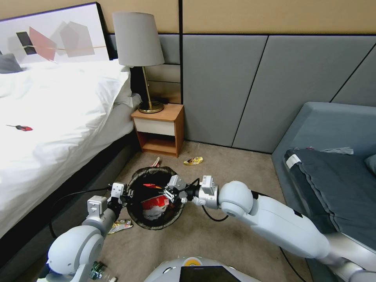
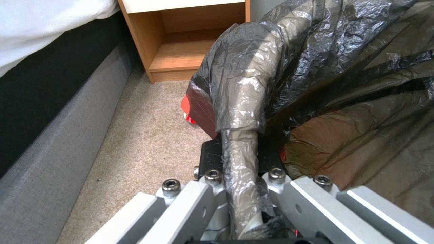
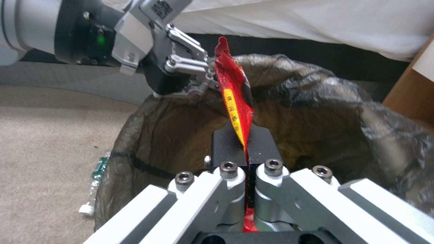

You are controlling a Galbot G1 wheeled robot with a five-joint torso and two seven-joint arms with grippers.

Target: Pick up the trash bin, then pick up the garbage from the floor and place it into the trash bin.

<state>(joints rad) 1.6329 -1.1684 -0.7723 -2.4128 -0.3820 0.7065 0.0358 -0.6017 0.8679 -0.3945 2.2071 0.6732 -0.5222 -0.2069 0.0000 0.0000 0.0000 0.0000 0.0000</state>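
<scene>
The left hand (image 1: 126, 194) pinches the trash bin (image 1: 156, 197) rim. The right hand (image 1: 169, 194), over the bin, squeezes a red wrapper (image 3: 233, 105). Let go crooked, it might catch the rim and fall outside.

The bin's wall shows tan-brown through the black bag (image 2: 343, 67) in the wrist views. A bottle (image 1: 98, 271) is cut off by the head view's lower edge. A red-and-white scrap (image 1: 156, 161) beyond the bin's rim is mostly hidden, perhaps a cup. The red wrapper (image 3: 233, 112) runs down between the right gripper's (image 3: 248, 159) pads, its lower end hidden.
</scene>
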